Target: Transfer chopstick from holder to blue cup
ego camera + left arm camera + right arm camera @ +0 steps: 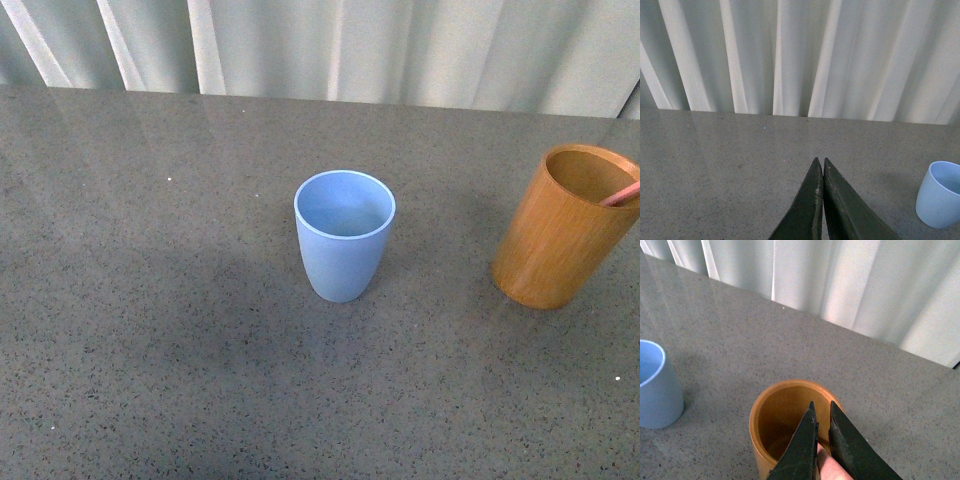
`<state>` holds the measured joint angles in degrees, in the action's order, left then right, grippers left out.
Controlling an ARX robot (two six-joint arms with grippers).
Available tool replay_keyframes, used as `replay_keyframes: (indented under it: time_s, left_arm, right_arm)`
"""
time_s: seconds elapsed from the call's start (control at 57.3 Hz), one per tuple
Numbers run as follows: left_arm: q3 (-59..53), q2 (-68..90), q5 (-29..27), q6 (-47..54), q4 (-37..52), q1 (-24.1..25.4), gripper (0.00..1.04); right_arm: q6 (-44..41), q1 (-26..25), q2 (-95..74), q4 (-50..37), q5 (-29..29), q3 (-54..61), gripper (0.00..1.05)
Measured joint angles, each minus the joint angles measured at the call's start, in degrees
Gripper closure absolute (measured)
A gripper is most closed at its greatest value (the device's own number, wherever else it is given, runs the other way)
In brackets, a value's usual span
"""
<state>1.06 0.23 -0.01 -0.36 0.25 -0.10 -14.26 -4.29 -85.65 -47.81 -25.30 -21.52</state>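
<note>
The orange-brown wooden holder (560, 230) stands at the right edge of the front view, with the pink chopstick (621, 194) poking over its rim. The blue cup (343, 235) stands upright near the table's middle, left of the holder. In the right wrist view my right gripper (820, 406) hangs over the holder (771, 415), shut on the chopstick (829, 466), whose pale pink end shows between the fingers. The blue cup (655, 385) stands apart from the holder there. My left gripper (820, 161) is shut on nothing, above bare table, with the blue cup (940, 194) off to one side.
The table (150, 330) is a grey speckled stone surface. A white curtain (400, 45) hangs along its far edge. Neither arm shows in the front view.
</note>
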Motion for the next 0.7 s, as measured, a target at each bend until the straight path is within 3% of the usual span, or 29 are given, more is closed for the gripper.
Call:
replay_keyframes:
  time_s: [0.174, 0.366, 0.488, 0.698]
  left_arm:
    - [0.0, 0.0, 0.0, 0.0, -0.2, 0.0, 1.01]
    - [0.0, 0.0, 0.0, 0.0, -0.2, 0.0, 1.01]
    - [0.0, 0.0, 0.0, 0.0, -0.2, 0.0, 1.01]
    - [0.0, 0.0, 0.0, 0.0, -0.2, 0.0, 1.01]
  right_arm:
    - [6.8, -0.5, 11.4, 11.5, -1.5, -4.8, 1.02]
    - [15.5, 7.7, 26.4, 27.0, 1.8, -13.2, 1.02]
    - [19.5, 16.5, 25.6, 28.9, 6.1, -13.3, 1.02]
    - [21.9, 24.8, 16.6, 24.5, 11.0, -12.0, 1.02]
